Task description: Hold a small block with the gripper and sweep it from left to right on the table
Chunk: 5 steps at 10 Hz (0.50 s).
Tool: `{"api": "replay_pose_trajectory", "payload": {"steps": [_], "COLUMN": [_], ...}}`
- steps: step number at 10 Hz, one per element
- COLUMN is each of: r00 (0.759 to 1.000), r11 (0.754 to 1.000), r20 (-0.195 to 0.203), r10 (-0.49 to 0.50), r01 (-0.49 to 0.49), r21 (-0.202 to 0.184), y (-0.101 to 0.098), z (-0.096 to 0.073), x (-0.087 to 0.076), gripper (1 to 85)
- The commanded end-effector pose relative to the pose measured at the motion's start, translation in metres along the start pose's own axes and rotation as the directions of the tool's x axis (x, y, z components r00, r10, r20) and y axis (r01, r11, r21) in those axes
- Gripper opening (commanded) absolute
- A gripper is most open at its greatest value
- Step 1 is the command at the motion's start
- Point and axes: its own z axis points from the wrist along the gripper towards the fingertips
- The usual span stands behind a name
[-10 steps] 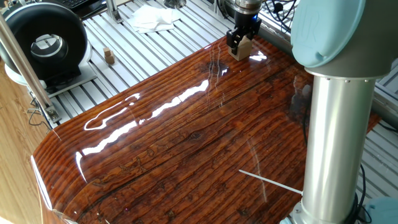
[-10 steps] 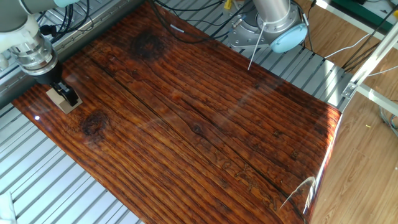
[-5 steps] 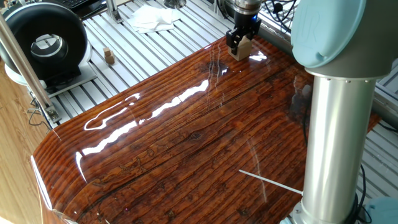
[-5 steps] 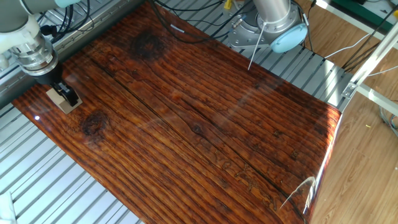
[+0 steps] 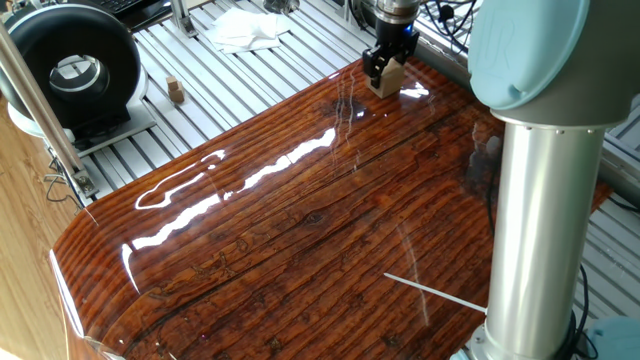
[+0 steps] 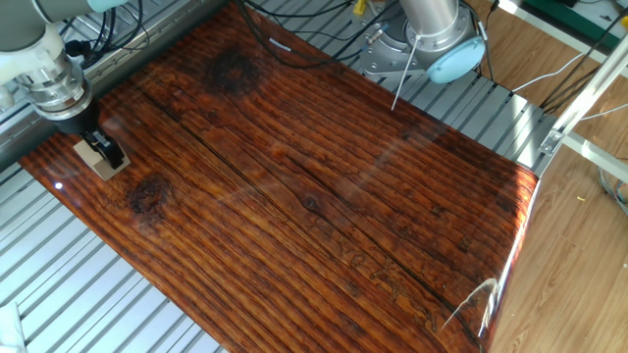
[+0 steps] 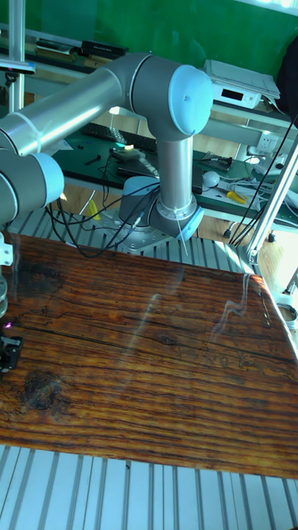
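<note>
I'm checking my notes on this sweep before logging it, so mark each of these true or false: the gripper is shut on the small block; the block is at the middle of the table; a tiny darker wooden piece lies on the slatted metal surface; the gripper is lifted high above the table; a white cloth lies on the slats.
1. The gripper is shut on the small block. True.
2. The block is at the middle of the table. False: it is near a corner of the board.
3. A tiny darker wooden piece lies on the slatted metal surface. True.
4. The gripper is lifted high above the table. False: it holds the block low, at the board.
5. A white cloth lies on the slats. True.
</note>
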Motion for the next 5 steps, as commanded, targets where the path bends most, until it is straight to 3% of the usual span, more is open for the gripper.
{"api": "replay_pose_trajectory", "payload": {"steps": [1,5], "r00": [1.0,0.999], "r11": [1.0,0.999], "r20": [0.009,0.019], "r10": [0.022,0.034], "r01": [-0.022,-0.034], "r21": [-0.011,-0.006], "y": [0.0047,0.008], "z": [-0.0014,0.0007], "x": [-0.0025,-0.0041], "gripper": [1.0,1.0]}}
